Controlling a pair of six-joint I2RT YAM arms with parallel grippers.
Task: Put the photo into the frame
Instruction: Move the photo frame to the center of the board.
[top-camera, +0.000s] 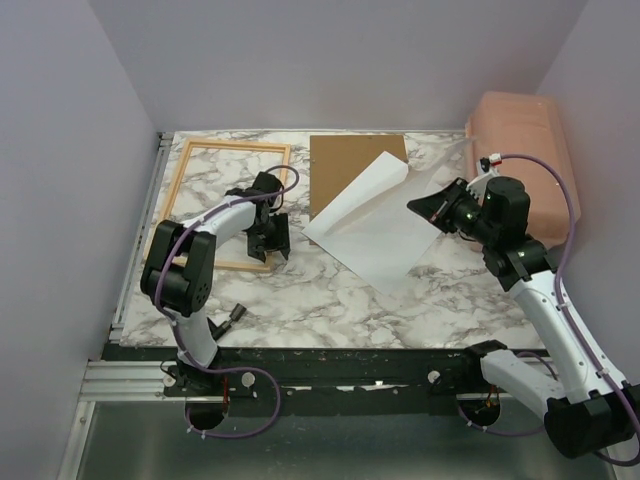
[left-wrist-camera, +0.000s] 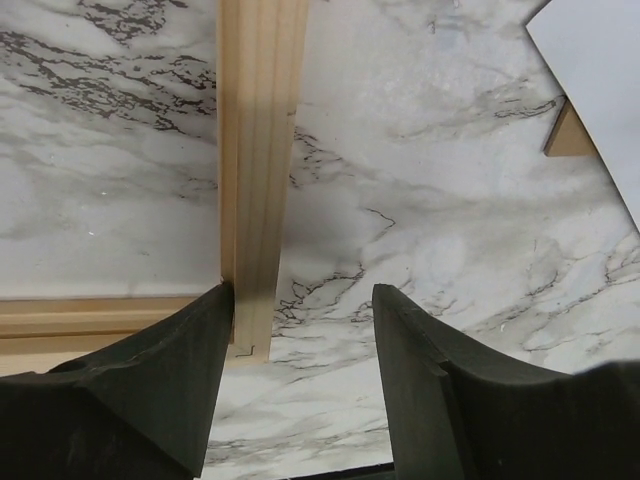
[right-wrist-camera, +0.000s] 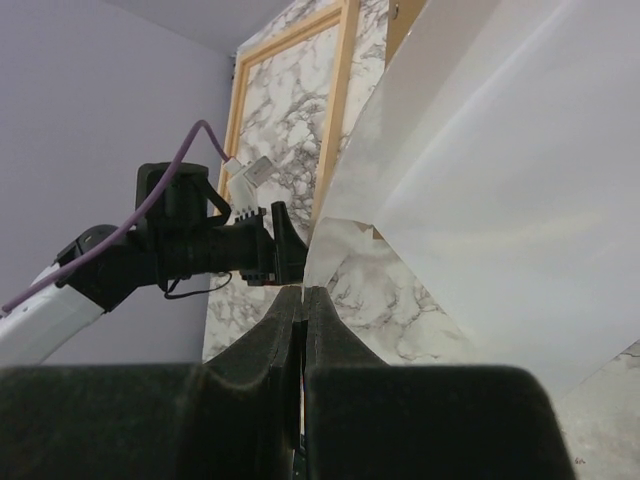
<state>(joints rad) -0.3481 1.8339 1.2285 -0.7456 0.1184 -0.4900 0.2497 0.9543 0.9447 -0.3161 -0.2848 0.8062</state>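
The photo (top-camera: 375, 235) lies white side up in the middle of the table, its far part over a brown board (top-camera: 345, 160). My right gripper (top-camera: 425, 208) is shut on its right edge and holds that side lifted; in the right wrist view the sheet (right-wrist-camera: 500, 180) rises from between the closed jaws (right-wrist-camera: 303, 292). The frame (top-camera: 235, 146) of light wood lies flat at the back left. My left gripper (top-camera: 270, 240) is open and empty at the frame's near right corner, with the rail (left-wrist-camera: 262, 150) just inside the left finger (left-wrist-camera: 190, 370). The photo's corner (left-wrist-camera: 600, 80) shows at upper right.
A pink bin (top-camera: 520, 130) stands at the back right corner. Purple walls close the table on three sides. The board's corner (left-wrist-camera: 568, 135) pokes out under the photo. My left arm (right-wrist-camera: 180, 245) shows beyond the right gripper.
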